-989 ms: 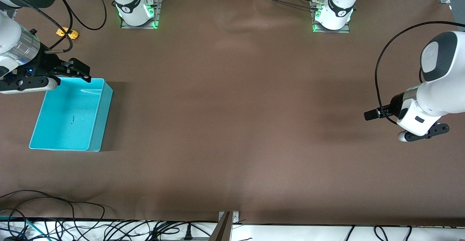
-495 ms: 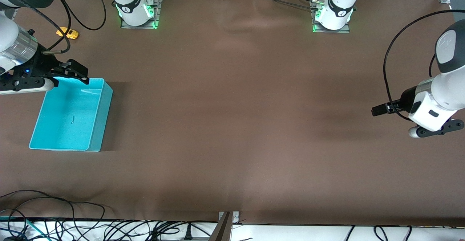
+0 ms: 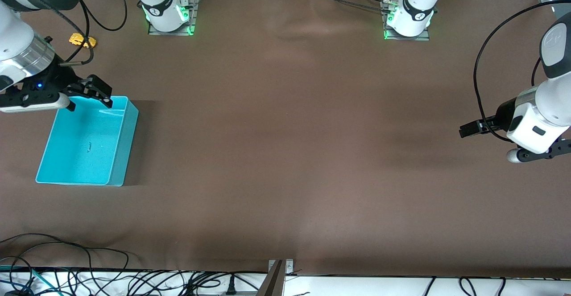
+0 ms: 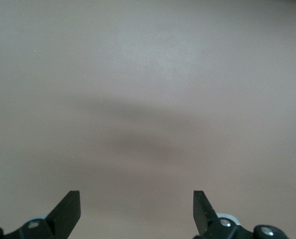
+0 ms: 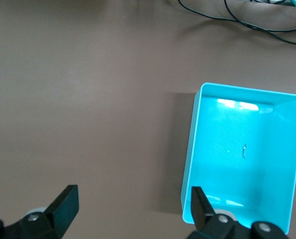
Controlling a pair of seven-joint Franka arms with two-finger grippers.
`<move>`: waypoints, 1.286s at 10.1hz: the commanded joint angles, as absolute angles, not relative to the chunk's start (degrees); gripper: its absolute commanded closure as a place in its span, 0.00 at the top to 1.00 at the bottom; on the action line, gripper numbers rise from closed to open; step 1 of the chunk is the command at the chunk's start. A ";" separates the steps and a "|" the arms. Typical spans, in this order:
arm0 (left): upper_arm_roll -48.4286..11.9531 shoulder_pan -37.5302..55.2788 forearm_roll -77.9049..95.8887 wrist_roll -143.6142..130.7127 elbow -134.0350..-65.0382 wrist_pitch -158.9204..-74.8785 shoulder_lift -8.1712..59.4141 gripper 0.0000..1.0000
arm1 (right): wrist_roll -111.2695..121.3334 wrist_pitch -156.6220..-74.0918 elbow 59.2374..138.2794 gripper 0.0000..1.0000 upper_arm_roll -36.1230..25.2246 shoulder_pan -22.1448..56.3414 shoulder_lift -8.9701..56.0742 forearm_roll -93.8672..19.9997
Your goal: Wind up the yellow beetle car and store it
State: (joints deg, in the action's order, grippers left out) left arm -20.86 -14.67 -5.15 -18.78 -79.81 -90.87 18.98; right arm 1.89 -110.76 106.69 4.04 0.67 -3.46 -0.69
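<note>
front view | 1 yellow beetle car (image 3: 82, 41) | 1 turquoise bin (image 3: 87, 141) | left gripper (image 3: 533, 154), right gripper (image 3: 84, 94): jaws wide, empty

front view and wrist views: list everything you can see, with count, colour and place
small rounded yellow toy beetle car: one, yellow-orange, on the tablecloth at the right arm's end, farther from the front camera than the bin.
open rectangular turquoise plastic bin: one, turquoise, nothing visible inside, at the right arm's end of the table.
brown tablecloth: one, brown, covering the whole table.
loose black cables: several, black, along the table edge nearest the front camera.
right pincer: one, black, open, holding nothing, over the bin's edge nearest the car.
left pincer: one, black, open, holding nothing, over bare cloth at the left arm's end.
</note>
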 commanded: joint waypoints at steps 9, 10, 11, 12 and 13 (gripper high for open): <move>-21.53 -14.68 -3.78 -18.11 -79.72 -89.82 17.84 1.00 | 28.02 -112.24 121.29 1.00 4.13 -9.31 -14.59 -1.23; -21.53 -14.50 -3.87 -18.19 -79.72 -89.82 18.02 1.00 | 30.13 -112.24 121.38 1.00 4.13 -11.14 -13.72 -1.14; -21.45 -13.98 -3.87 -18.19 -79.72 -89.82 18.02 1.00 | 35.11 -112.41 120.94 1.00 4.13 -13.08 -11.80 -1.23; -21.45 -14.06 -3.87 -18.19 -79.72 -89.82 18.02 1.00 | 40.12 -112.93 119.81 1.00 4.04 -13.79 -8.73 -1.32; -21.36 -14.15 -3.87 -18.28 -79.72 -89.82 18.02 1.00 | 45.13 -112.94 118.58 1.00 2.13 -14.49 -6.35 -1.32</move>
State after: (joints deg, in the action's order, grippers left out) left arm -21.60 -14.13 -5.03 -18.78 -79.81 -90.82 18.67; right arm 38.52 -112.33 120.64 3.37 -13.09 -10.30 -0.70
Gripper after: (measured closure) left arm 0.000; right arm 0.000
